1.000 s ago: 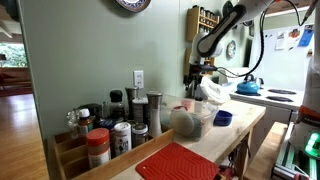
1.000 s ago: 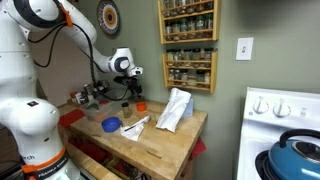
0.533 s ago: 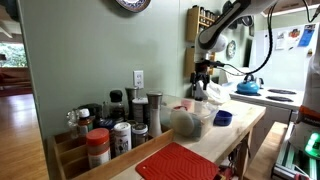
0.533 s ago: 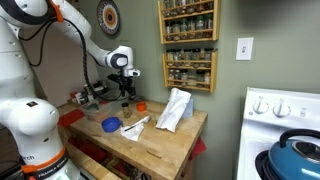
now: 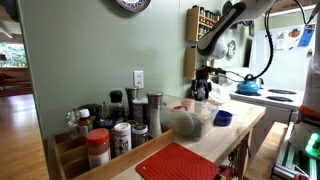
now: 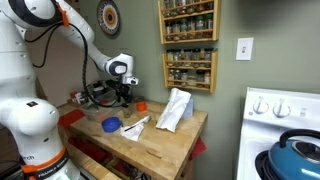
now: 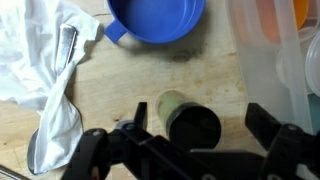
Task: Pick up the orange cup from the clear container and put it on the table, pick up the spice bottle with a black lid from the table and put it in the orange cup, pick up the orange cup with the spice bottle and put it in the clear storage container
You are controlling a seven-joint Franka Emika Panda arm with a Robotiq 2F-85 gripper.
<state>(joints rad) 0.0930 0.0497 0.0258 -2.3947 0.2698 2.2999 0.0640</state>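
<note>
**Operator:** Where is the orange cup?

**Inspector:** In an exterior view your orange cup [image 6: 141, 105] appears upright on the wooden table [image 6: 170, 145], near the gripper [image 6: 121, 97]. In the wrist view the orange patch at the top right corner is another thing, seen through the wall of the clear container [image 7: 268, 70]. From there I cannot tell whether it sits inside the container or just beyond it.

**Operator:** And the bottle?

**Inspector:** The spice bottle [image 7: 192, 122] stands upright on the bare wood. Its black lid faces your wrist camera, and the clear container is just beside it.

**Operator:** State of the jaws?

**Inspector:** They are spread wide apart, one on each side of the bottle, and neither touches it. You hold nothing.

**Operator:** Surroundings?

**Inspector:** In the wrist view a blue cup [image 7: 155, 18] sits above the bottle, apart from it. A crumpled white cloth [image 7: 45, 60] lies along the left side, touching neither the cup nor the bottle. In an exterior view the container [image 5: 187, 123] is on the counter nearer the camera than your gripper.
</note>
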